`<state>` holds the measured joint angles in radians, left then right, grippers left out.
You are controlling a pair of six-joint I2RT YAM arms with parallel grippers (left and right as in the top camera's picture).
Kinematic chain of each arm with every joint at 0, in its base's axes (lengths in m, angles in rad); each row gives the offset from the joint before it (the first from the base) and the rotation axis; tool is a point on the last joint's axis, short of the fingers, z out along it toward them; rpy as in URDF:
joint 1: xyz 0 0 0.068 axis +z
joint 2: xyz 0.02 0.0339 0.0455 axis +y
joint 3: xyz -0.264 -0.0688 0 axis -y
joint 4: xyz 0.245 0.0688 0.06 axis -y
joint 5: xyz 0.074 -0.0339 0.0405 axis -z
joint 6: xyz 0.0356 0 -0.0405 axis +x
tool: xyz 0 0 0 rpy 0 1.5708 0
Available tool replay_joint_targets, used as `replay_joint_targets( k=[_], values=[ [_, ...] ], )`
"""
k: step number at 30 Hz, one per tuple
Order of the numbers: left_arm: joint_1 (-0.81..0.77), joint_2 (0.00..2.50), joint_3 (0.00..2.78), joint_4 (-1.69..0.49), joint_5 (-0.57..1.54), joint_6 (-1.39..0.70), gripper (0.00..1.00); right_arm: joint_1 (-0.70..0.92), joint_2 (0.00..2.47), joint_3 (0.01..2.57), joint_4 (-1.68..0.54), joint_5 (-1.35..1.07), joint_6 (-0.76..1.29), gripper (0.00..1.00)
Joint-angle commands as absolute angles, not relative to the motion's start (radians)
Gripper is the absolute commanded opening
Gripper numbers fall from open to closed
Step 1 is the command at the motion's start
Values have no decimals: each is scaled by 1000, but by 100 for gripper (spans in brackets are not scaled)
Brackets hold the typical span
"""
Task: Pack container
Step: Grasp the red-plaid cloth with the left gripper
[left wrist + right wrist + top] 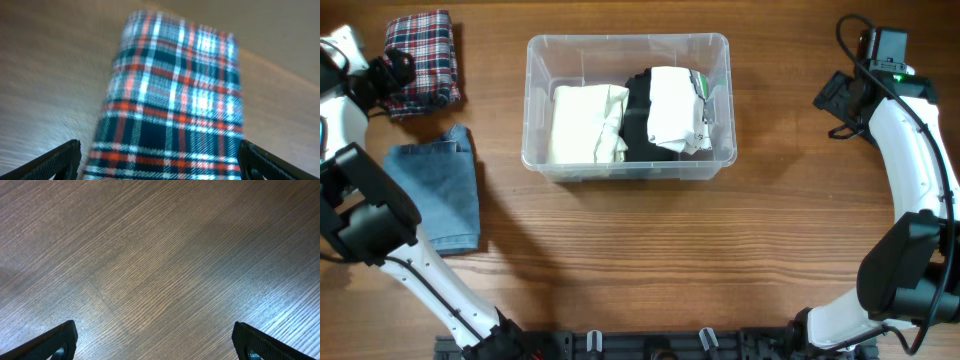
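The clear plastic container point(532, 100) stands at the table's middle back. It holds a folded cream cloth point(585, 122), a black cloth point(640, 125) and a white cloth point(676, 108). A folded red, white and navy plaid cloth point(420, 50) lies at the far left back and fills the left wrist view point(175, 100). My left gripper point(162, 165) is open, its fingers on either side of the plaid cloth's near end, just above it. A folded blue denim cloth point(440, 185) lies in front of the plaid cloth. My right gripper point(155, 342) is open over bare wood at the far right.
The right arm point(910, 150) curves along the table's right edge. The left arm point(380, 230) rises along the left edge, beside the denim cloth. Wooden tabletop point(650, 260) lies in front of the container.
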<state>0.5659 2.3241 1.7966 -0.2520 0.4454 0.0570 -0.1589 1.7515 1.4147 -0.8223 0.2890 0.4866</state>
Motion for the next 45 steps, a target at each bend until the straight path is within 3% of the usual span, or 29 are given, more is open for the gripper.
replay_joint_targets(
  k=[1,14,22,25,45],
  values=[
    [543,2356,1801,-279,437,48,100,-161,1764,1415,-819,287,500,100],
    [453,2352,1801,-611,435,48,100,-161,1764,1415,-819,287,500,100],
    [498,2191,1801,-435,425,32,100,-161,1764,1415,-819,287,500,100],
    [522,2181,1801,-354,391,-94,100,-161,1764,1415,-819,287,500,100],
    [530,2395,1801,-250,401,-356,100,-161,1764,1415,-819,287,500,100]
  ],
)
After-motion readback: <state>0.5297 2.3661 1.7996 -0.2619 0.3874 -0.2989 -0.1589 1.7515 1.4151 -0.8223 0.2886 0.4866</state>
